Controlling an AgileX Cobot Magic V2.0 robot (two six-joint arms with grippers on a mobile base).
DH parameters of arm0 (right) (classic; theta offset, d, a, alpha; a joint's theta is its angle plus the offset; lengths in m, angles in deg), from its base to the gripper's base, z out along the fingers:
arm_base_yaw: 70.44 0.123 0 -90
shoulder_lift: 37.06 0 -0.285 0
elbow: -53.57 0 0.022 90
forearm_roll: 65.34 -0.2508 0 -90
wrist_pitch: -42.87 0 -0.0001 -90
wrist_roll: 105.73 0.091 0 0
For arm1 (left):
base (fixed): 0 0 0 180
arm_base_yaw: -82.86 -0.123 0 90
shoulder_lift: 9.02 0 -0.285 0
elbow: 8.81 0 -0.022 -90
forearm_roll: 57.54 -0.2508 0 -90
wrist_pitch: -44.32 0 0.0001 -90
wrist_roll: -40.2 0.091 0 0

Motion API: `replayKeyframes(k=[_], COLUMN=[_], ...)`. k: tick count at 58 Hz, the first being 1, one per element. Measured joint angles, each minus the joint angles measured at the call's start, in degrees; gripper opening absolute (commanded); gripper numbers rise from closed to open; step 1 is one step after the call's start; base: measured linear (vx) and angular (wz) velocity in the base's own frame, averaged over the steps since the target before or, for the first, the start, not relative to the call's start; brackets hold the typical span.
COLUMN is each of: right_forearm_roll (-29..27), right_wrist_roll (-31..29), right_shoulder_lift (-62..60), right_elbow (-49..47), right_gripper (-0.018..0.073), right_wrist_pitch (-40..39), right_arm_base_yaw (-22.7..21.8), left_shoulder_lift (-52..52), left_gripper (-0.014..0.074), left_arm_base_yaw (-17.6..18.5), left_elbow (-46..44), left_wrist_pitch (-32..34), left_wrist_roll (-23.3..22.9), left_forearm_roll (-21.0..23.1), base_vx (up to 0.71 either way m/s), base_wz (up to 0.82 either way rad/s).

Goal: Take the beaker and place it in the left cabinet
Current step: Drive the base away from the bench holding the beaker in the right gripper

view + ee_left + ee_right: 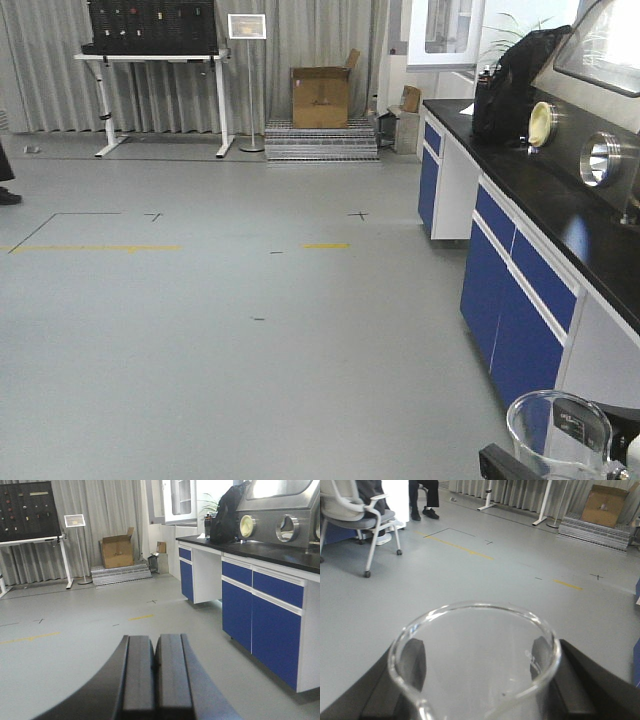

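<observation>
The beaker (475, 660) is clear glass with its pour spout toward the lower left, and it fills the bottom of the right wrist view. My right gripper (477, 667) is shut on it, one dark finger on each side of the glass wall. In the front view the beaker (558, 435) hangs above the floor at the bottom right corner. My left gripper (155, 645) is shut with nothing between its pads, held over bare floor. The left cabinet is likely the white wall cabinet above the far end of the bench.
A black-topped lab bench with blue doors (520, 300) runs along the right, carrying a glove box (600, 90) and a black backpack (515, 85). At the far wall stand a cardboard box (320, 97) and a white-legged table (150, 60). An office chair (355, 515) stands nearby.
</observation>
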Motion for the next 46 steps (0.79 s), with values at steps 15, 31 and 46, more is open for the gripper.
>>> replayKeyframes(k=[15,31,46], right_forearm_roll=[0.00,0.00,0.00], right_wrist_roll=[0.00,0.00,0.00], right_shoulder_lift=[0.00,0.00,0.00], right_elbow=[0.00,0.00,0.00], right_gripper=[-0.0004,-0.0004,-0.0004], right_wrist_pitch=[0.00,0.00,0.00], right_arm_base_yaw=[0.00,0.00,0.00], left_shoulder_lift=[0.00,0.00,0.00], left_gripper=[0.0001,0.0001,0.0001], left_arm_base_yaw=[0.00,0.00,0.00], left_elbow=[0.00,0.00,0.00], left_wrist_pitch=[0.00,0.00,0.00], left_wrist_roll=[0.00,0.00,0.00], left_forearm_roll=[0.00,0.00,0.00], base_vx=[0.64,0.67,0.70], base_wz=[-0.10,0.01,0.10])
